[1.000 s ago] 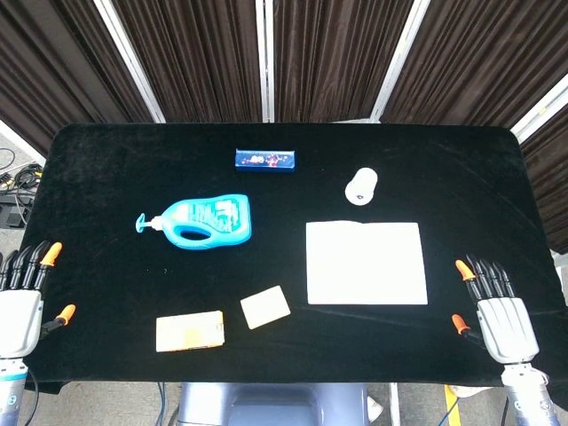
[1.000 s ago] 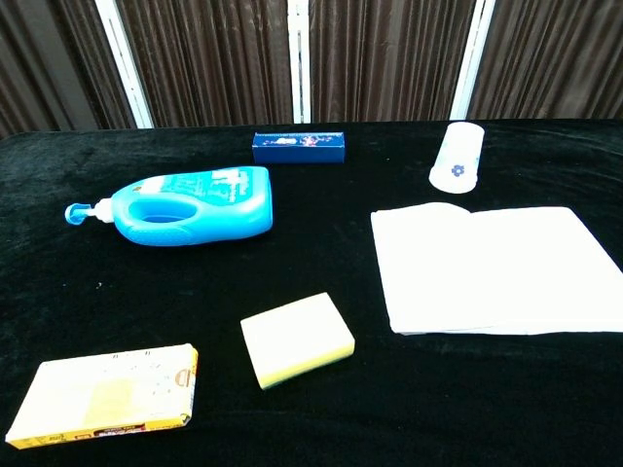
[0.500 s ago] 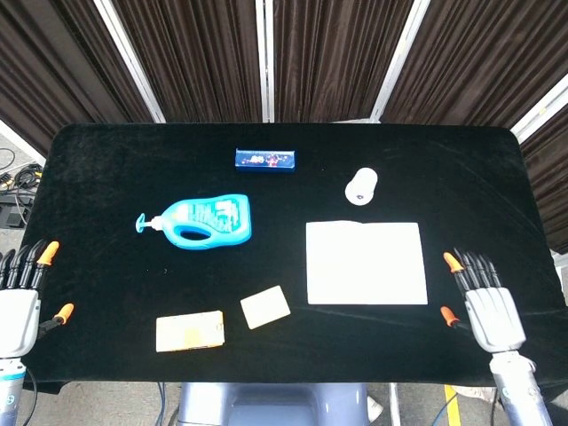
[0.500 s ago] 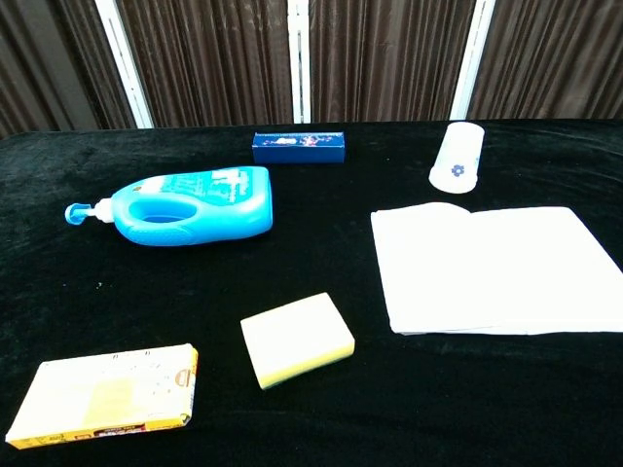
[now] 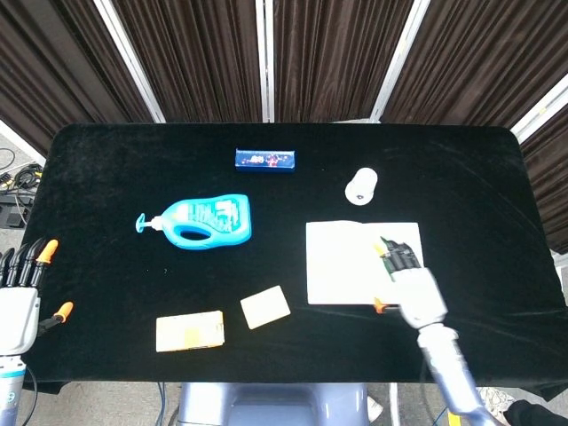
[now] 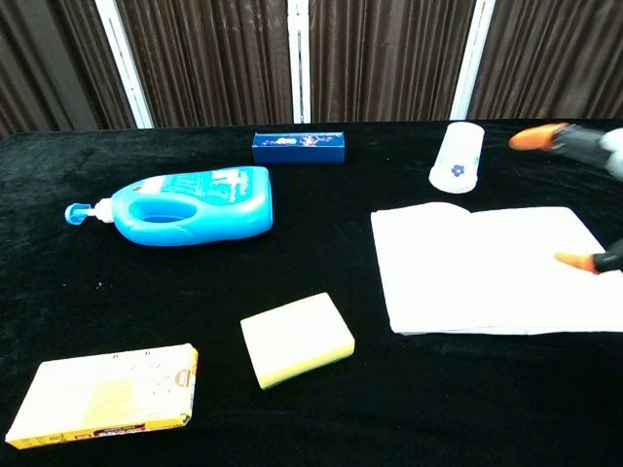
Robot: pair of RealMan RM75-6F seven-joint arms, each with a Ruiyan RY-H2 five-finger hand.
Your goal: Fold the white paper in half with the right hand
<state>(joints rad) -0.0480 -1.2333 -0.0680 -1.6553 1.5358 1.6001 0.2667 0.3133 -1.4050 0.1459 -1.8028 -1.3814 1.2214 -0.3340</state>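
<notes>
The white paper (image 5: 351, 259) (image 6: 477, 268) lies flat on the black table, right of centre, its far left corner slightly raised. My right hand (image 5: 410, 286) hovers over the paper's near right part, fingers spread and holding nothing. In the chest view only its orange fingertips (image 6: 537, 137) show at the right edge, above the paper. My left hand (image 5: 19, 297) hangs off the table's left front edge, fingers apart and empty.
A blue detergent bottle (image 5: 202, 221) lies on its side left of the paper. A white cup (image 5: 361, 186) lies just beyond the paper. A small blue box (image 5: 264, 159) sits at the back. A yellow sponge (image 5: 265, 306) and a yellow packet (image 5: 189, 331) lie near the front.
My right hand has moved left from beside the table's right edge to above the paper's right part. The left hand and the objects have stayed put.
</notes>
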